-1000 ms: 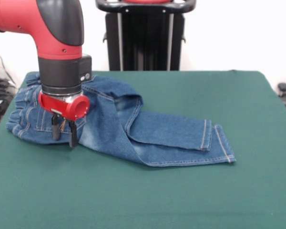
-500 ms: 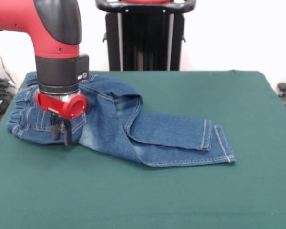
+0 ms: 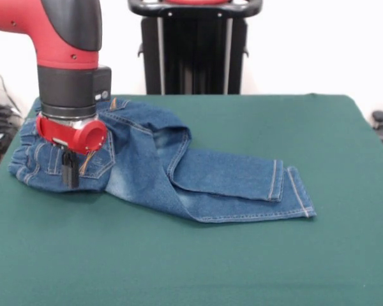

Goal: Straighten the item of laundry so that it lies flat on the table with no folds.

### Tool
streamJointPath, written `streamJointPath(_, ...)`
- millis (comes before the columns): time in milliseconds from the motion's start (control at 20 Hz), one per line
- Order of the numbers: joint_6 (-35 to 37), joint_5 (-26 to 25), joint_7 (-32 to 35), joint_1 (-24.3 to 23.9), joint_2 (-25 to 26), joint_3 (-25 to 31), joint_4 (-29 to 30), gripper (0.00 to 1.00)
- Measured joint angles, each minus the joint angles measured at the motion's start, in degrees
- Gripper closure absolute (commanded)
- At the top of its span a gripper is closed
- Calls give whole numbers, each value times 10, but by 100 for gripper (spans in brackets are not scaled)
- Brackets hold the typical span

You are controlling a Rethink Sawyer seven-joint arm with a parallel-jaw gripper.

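Pincer point(image 3: 69, 173) down at the jeans point(image 3: 179, 169) waistband end; closed, not spread. Legs folded, overlapping on bench point(image 3: 242, 255).

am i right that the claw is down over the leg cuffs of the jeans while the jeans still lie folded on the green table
Not quite. The front view shows the claw down at the waistband end of the jeans, beside the orange-stitched back pocket, not over the leg cuffs, which lie at the opposite end. The rest holds: the jeans lie folded on the green table.
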Motion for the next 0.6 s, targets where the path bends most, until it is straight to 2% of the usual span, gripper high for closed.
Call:
streamJointPath(350,0,0,0,-1,-13,0,0,100)
streamJointPath(400,0,0,0,-4,-15,0,0,0)
streamJointPath(600,0,0,0,-6,-16,0,0,0)
